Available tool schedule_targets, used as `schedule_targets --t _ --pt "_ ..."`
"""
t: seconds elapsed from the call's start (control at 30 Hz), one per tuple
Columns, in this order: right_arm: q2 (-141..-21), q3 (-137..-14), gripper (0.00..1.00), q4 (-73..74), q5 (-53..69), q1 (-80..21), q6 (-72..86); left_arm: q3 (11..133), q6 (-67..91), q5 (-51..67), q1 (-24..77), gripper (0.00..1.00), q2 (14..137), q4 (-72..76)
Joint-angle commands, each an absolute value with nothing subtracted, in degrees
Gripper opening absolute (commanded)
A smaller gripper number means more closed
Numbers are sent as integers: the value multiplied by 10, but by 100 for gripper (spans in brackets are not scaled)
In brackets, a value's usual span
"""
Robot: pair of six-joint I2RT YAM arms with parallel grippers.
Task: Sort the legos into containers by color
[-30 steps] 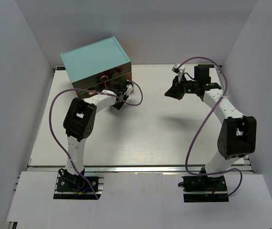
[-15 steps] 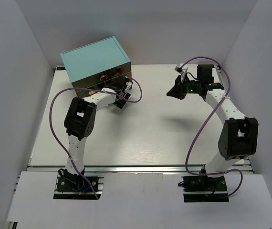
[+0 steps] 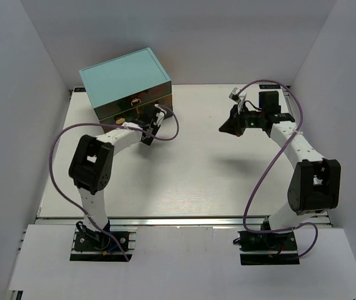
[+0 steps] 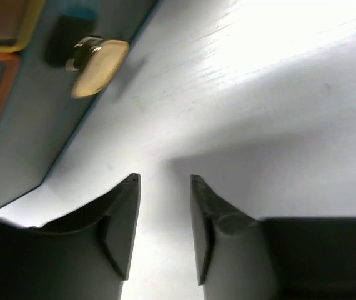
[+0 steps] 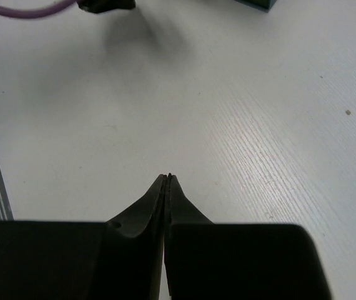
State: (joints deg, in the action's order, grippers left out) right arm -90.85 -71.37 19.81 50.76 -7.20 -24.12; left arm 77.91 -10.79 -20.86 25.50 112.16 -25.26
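The light-teal cabinet [image 3: 125,80] stands at the back left, its brownish drawers [image 3: 134,107] facing the arms. My left gripper [image 3: 145,122] is open and empty, low over the table just in front of the cabinet. In the left wrist view its jaws [image 4: 164,180] stand apart over bare table, with a cream knob [image 4: 97,57] and the cabinet front [image 4: 15,125] up to the left. My right gripper [image 3: 223,128] is shut and empty above the table at the back right; it also shows in the right wrist view [image 5: 167,177]. No legos show in any view.
White walls close in the table [image 3: 190,169] on three sides. The left arm's purple cable [image 3: 168,128] loops beside the cabinet's right front corner. In the right wrist view that cable [image 5: 22,9] and a cabinet corner [image 5: 256,3] lie at the top edge.
My left arm has swung left, and its gripper has moved only slightly, still by the cabinet's right front corner. My right gripper has drifted slightly toward the front.
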Motion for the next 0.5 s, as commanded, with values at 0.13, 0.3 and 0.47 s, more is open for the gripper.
schedule_targets --t 0.13,0.3,0.47 --pt "-857 -682 0 237 514 -76 -298 726 -41 -121 261 23 962 -241" --pt "-873 -722 21 354 427 -85 -316 662 46 93 261 0 855 -252" --pt "-870 -742 88 391 367 -81 -248 544 212 165 261 35 669 -149"
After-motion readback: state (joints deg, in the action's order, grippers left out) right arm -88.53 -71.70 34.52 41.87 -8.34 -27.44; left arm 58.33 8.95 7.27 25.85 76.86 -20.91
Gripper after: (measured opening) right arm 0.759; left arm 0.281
